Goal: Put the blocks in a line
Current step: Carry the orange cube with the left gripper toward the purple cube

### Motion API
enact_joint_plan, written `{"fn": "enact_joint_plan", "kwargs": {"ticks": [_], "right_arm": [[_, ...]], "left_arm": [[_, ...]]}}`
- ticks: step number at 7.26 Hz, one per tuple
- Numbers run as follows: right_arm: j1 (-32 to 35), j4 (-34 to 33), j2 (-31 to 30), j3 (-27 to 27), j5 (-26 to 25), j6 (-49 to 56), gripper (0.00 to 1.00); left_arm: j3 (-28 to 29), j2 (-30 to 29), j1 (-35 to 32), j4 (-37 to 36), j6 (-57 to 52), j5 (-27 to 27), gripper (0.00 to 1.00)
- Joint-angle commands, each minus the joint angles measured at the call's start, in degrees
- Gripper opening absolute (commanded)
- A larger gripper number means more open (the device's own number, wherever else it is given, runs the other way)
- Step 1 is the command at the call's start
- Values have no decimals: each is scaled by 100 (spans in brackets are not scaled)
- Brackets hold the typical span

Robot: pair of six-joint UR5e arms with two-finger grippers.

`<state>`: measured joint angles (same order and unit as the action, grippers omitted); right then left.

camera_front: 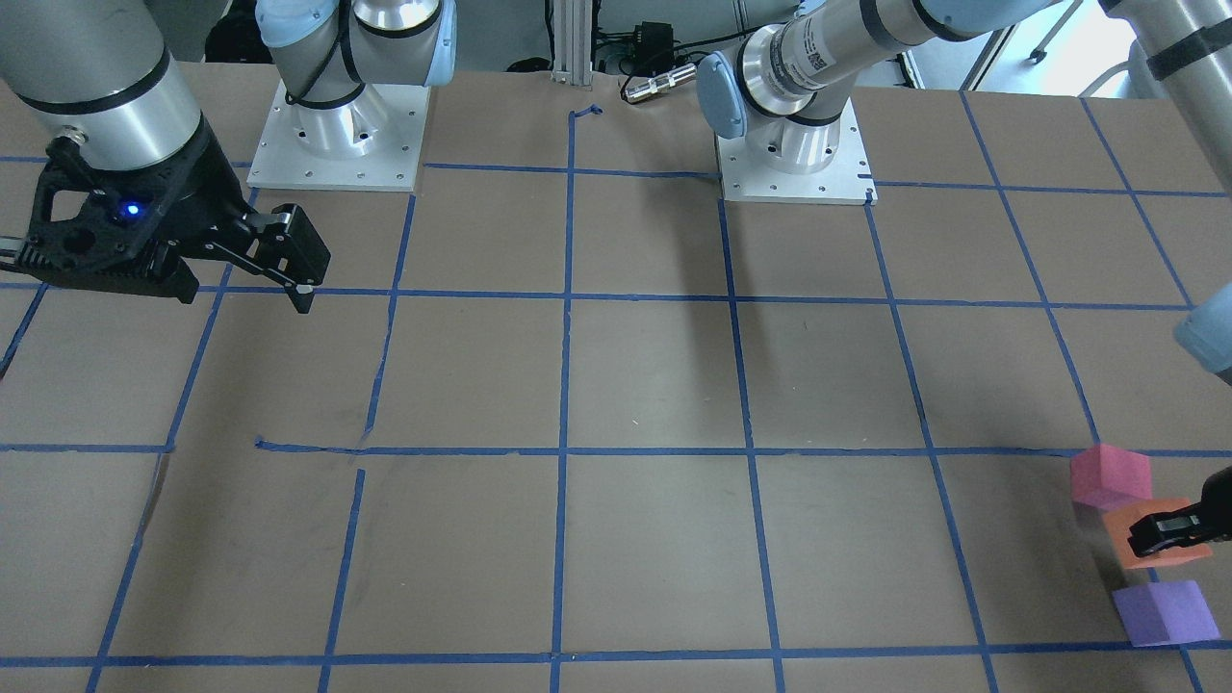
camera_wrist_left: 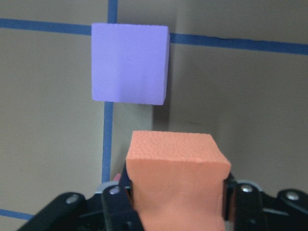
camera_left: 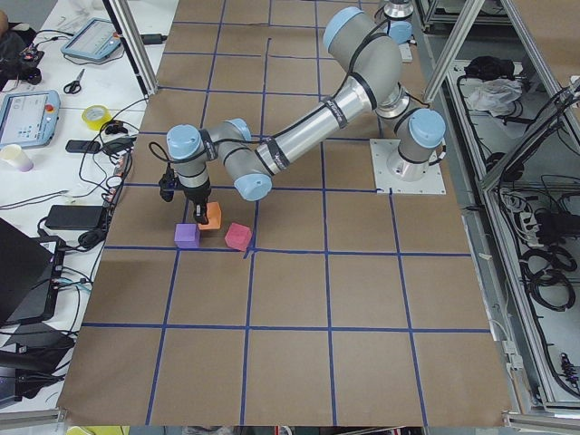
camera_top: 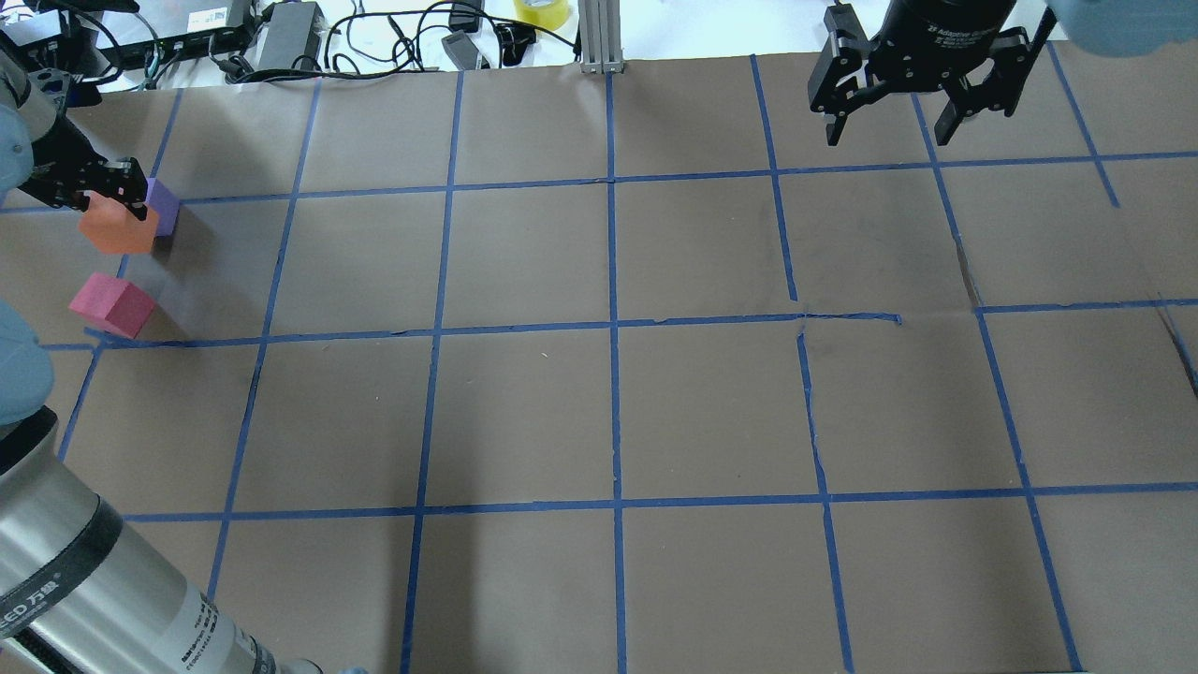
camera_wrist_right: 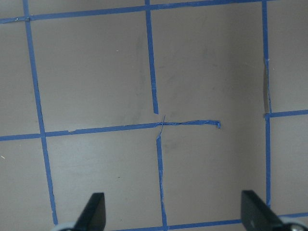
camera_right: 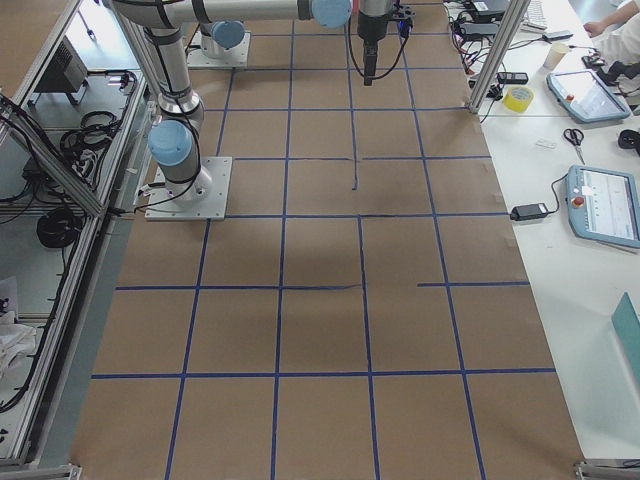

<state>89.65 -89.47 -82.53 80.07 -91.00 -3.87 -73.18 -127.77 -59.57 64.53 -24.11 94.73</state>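
My left gripper [camera_top: 117,204] is shut on the orange block [camera_top: 117,234] at the table's far left and seems to hold it well above the surface. In the left wrist view the orange block [camera_wrist_left: 175,180] sits between the fingers [camera_wrist_left: 118,204], with the purple block [camera_wrist_left: 130,62] on the table just beyond it. The purple block [camera_top: 162,206] lies next to the orange one. The pinkish-red block [camera_top: 110,305] lies apart, nearer the robot. In the front view the pinkish-red [camera_front: 1110,476], orange [camera_front: 1155,534] and purple [camera_front: 1165,612] blocks stand roughly in a row. My right gripper [camera_top: 886,136] is open and empty, high over the far right.
The brown table [camera_top: 608,412] bears a grid of blue tape. Cables, a tape roll [camera_top: 541,11] and a metal post [camera_top: 599,37] sit past the far edge. The two arm bases [camera_front: 337,135] stand on the robot's side.
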Motion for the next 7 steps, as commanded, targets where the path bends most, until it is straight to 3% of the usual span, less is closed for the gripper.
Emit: {"fn": "enact_joint_plan", "kwargs": {"ticks": [1,3,7], "right_arm": [[0,0,0,0,4,0,100],[0,0,0,0,-5,0,100],[0,0,0,9,-5,0,100]], "left_arm": [[102,-143,34,95,-67,10,0],[181,-230,34,87,-643,10,0],[164,-371,69,16,-612,80,0]]}}
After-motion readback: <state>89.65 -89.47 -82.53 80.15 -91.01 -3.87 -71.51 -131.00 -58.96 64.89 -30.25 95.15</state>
